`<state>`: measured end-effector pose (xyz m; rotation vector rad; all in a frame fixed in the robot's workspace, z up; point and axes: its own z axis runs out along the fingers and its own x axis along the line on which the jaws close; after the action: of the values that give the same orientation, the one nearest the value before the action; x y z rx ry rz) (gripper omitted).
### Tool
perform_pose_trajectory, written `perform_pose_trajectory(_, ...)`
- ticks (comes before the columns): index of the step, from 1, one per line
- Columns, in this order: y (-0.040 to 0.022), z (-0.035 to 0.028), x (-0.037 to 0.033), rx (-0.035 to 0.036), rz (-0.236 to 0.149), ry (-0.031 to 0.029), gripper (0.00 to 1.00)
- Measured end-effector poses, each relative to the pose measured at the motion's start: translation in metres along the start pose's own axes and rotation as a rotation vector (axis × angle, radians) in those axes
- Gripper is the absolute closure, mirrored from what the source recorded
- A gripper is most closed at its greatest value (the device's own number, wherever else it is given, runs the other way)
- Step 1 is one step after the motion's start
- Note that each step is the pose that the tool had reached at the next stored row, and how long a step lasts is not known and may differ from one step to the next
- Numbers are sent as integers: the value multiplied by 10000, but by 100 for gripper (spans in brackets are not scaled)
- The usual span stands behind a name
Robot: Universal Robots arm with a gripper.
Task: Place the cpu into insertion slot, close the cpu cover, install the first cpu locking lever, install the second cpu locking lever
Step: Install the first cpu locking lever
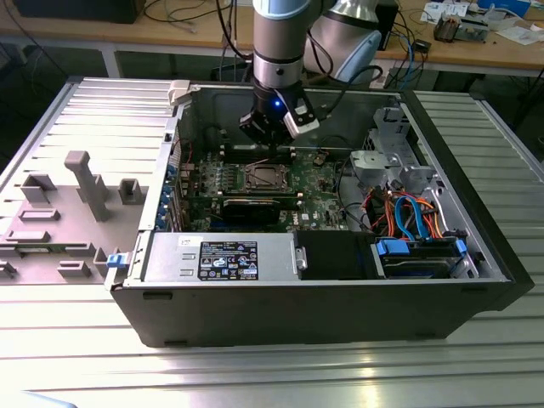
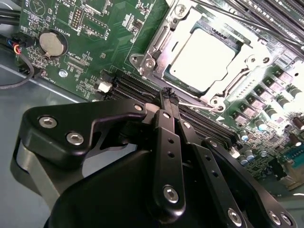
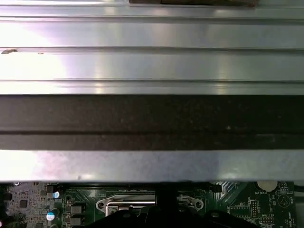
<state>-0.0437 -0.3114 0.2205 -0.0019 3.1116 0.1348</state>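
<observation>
Flat, shiny square chip (image 2: 202, 54) sits in its socket (image 2: 156, 45) on the green board (image 2: 85, 42), framed by the silver metal cover (image 2: 247, 66). Black claw (image 2: 167, 96) clenched, tips just beside the socket's edge.

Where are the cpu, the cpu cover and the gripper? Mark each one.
cpu (image 2: 202, 59): second wrist view, middle of its bright metal top.
cpu cover (image 2: 156, 40): second wrist view, the frame's side bar.
gripper (image 2: 168, 97): second wrist view, at the closed fingertips.

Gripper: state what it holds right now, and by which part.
The gripper holds the first cpu locking lever by its free end; its fingers are shut on it, tips beside the cpu cover, with the cpu seated in the insertion slot.
</observation>
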Motion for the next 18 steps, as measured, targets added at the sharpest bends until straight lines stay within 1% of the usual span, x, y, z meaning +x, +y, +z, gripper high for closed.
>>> perform_pose_trajectory(5,-2,33,-15,0,3,0,89)
perform_pose_trajectory(14,-11,154,-35,1,5,0,89)
perform_pose_trajectory(18,-11,157,-36,1,8,-1,89)
